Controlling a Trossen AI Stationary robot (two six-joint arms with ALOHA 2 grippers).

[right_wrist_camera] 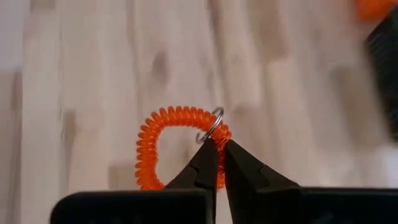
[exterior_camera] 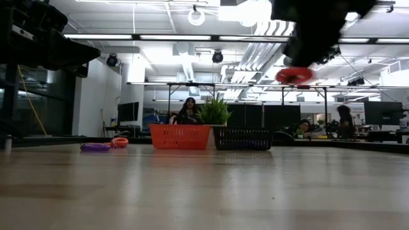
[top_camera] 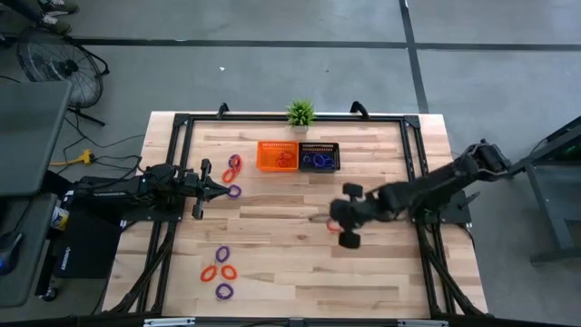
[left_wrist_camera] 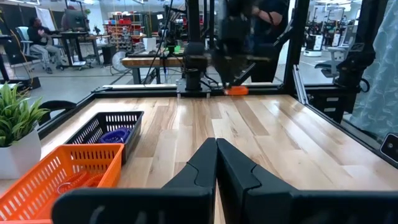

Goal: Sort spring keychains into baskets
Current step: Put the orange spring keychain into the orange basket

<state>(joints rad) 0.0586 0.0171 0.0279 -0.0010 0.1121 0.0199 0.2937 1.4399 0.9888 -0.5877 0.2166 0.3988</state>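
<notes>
Tabletop (top_camera: 300,259) centre bare around right claw (top_camera: 334,221)

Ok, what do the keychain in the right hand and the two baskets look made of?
The orange keychain looks like glossy coiled plastic cord with a small shiny metal ring, pinched by the right hand. The orange basket and black basket look like moulded plastic mesh, judging by the open lattice walls.
</notes>
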